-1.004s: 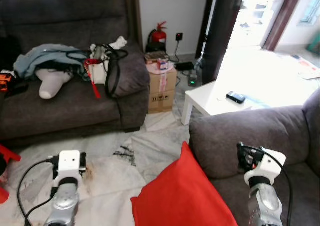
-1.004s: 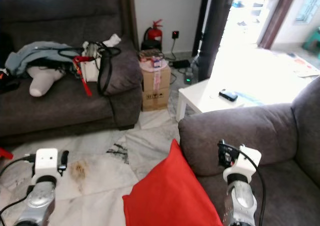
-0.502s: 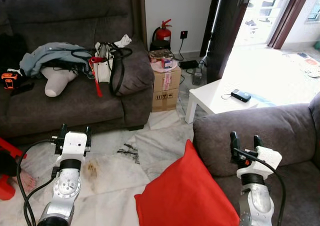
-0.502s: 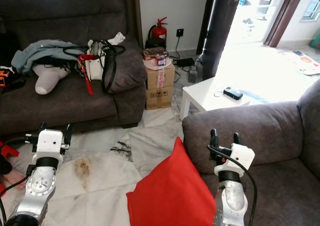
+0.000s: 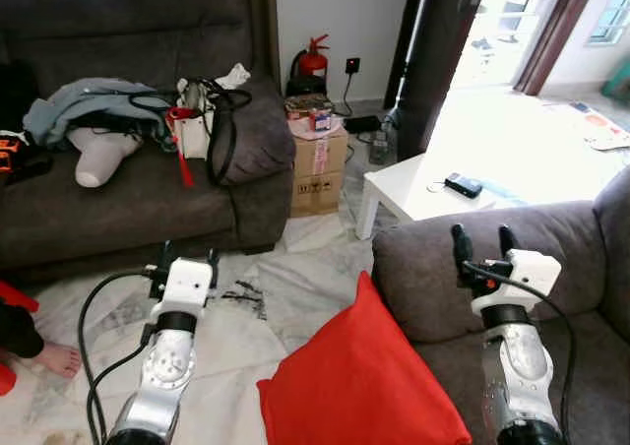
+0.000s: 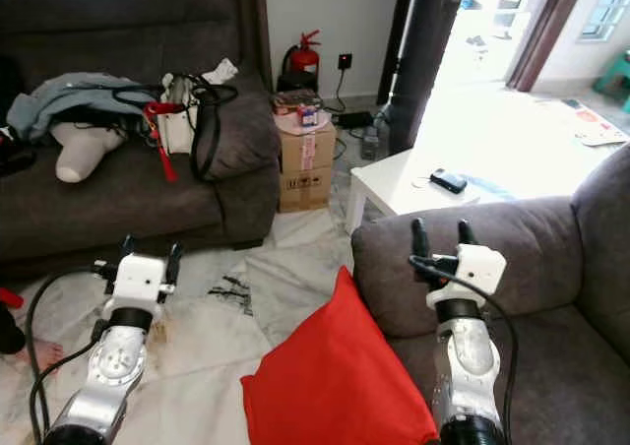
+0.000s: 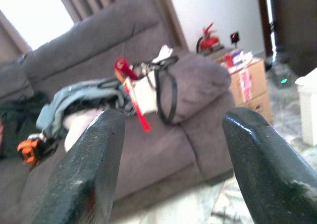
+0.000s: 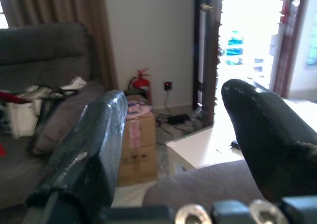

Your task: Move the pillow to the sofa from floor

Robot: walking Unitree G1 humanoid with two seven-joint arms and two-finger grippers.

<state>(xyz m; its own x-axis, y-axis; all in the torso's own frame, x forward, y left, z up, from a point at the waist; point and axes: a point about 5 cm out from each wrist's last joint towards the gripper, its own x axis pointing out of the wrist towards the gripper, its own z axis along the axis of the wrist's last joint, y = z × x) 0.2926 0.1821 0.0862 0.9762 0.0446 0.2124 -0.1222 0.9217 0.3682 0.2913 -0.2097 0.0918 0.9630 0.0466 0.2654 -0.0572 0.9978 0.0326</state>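
A red square fabric pillow (image 5: 359, 386) stands on one corner on the pale marble floor (image 5: 295, 268), leaning against the front of the near grey upholstered sofa (image 5: 551, 258), at the foot of its armrest and between the two arms. The left gripper (image 5: 185, 260) is raised over the floor, well apart from the pillow, its two black fingers spread wide and empty. The right gripper (image 5: 479, 238) is raised in front of the near sofa's armrest, fingers likewise spread wide and holding nothing. At the left edge the left eye view shows a person's bare foot (image 5: 56, 358) on the floor. Beyond the near sofa stands a low white table (image 5: 413, 194) carrying a small dark device (image 5: 463, 184). Farther off, a dark grey two-seat sofa (image 5: 138, 194) holds a heap of clothing and bags (image 5: 148, 120); the left wrist view adds an orange object (image 7: 28, 149) at that sofa's far end. Beside it stands a taped cardboard box (image 5: 320, 169), with a red fire extinguisher (image 5: 312, 63) behind against the wall.
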